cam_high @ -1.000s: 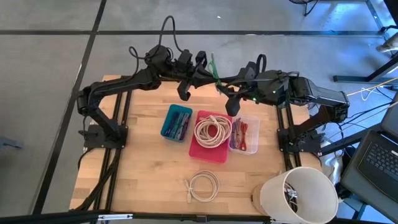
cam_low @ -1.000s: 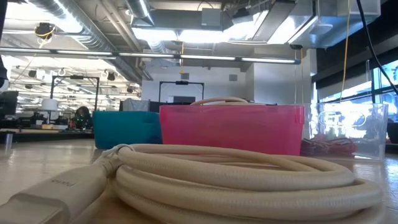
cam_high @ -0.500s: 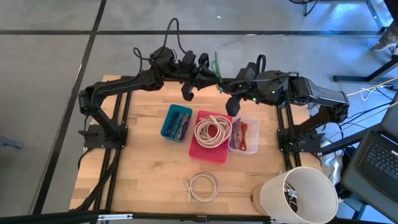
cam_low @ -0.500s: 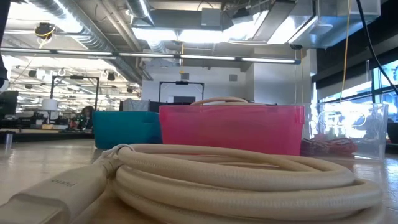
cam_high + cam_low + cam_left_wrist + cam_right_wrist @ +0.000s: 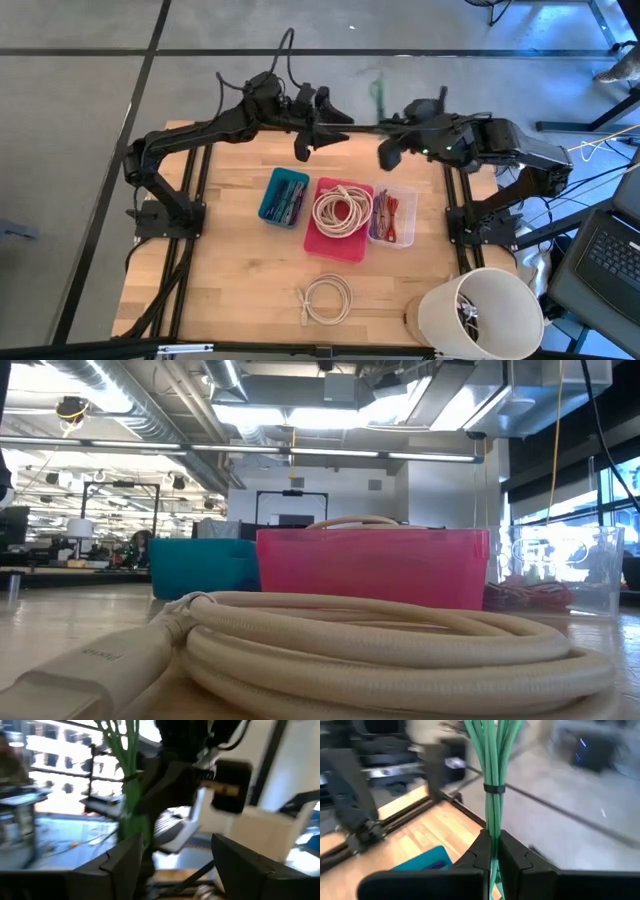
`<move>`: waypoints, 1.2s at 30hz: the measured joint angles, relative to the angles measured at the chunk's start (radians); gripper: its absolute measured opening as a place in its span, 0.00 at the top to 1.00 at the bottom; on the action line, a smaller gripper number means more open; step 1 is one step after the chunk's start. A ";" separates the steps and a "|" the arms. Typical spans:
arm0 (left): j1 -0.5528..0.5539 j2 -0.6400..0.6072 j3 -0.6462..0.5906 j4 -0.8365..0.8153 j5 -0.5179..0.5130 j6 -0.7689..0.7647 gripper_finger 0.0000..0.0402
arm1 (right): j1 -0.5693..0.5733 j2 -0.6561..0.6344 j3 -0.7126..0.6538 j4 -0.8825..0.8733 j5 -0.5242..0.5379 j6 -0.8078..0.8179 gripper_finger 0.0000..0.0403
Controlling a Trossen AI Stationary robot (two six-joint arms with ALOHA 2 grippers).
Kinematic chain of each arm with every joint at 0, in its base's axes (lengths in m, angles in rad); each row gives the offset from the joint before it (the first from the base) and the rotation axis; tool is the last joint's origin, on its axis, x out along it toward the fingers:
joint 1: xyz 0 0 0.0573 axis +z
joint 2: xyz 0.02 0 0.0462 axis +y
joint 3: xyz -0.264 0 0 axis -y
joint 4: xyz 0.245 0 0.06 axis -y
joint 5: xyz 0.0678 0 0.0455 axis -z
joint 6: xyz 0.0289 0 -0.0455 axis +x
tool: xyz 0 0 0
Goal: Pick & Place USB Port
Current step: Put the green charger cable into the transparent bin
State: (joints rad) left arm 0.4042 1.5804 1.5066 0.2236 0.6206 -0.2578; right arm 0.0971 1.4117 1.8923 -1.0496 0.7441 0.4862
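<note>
A bundle of green cables [image 5: 492,770] with a black tie [image 5: 493,788] is held in the air over the table's far edge, also visible as a green streak [image 5: 377,90] from above. My right gripper [image 5: 494,851] is shut on it. My left gripper [image 5: 175,862] is open just left of it, also raised, and the green bundle [image 5: 127,775] shows beyond one of its fingers [image 5: 125,862]. From above, my left gripper [image 5: 340,118] faces my right gripper [image 5: 385,118]. My right gripper pinches the green bundle between its two fingers [image 5: 482,851], a little below the black tie [image 5: 492,827]. The strands run on past the fingertips and fan out at their free end. The bundle is lifted clear of the table.
Below the grippers stand a teal bin [image 5: 284,197], a pink bin [image 5: 322,243] holding a cream coil, and a clear bin [image 5: 393,238] with red cables. A cream cable coil [image 5: 325,298] lies near the front edge, filling the low view [image 5: 380,640]. A white bucket [image 5: 480,315] stands front right.
The green bundle has gone toward the table's right and far side along with my right gripper, which has rolled and tipped. It now stands away from my left gripper, which has let it go and stayed roughly where it was.
</note>
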 joint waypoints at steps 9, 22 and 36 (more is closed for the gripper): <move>0.108 -0.075 0.000 -0.317 -0.083 0.089 0.41 | 0.026 -0.019 -0.013 -0.524 -0.005 0.720 0.97; 0.154 -0.088 0.000 -0.644 -0.070 0.144 0.42 | 0.060 0.022 -0.361 -0.510 -0.447 1.063 0.97; 0.161 -0.143 0.000 -0.634 -0.070 0.175 0.42 | 0.162 0.016 -0.665 -0.236 -0.597 1.297 0.97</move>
State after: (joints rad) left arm 0.5648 1.4377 1.5063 -0.4103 0.5507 -0.0826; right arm 0.2593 1.4282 1.2277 -1.2857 0.1472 1.7829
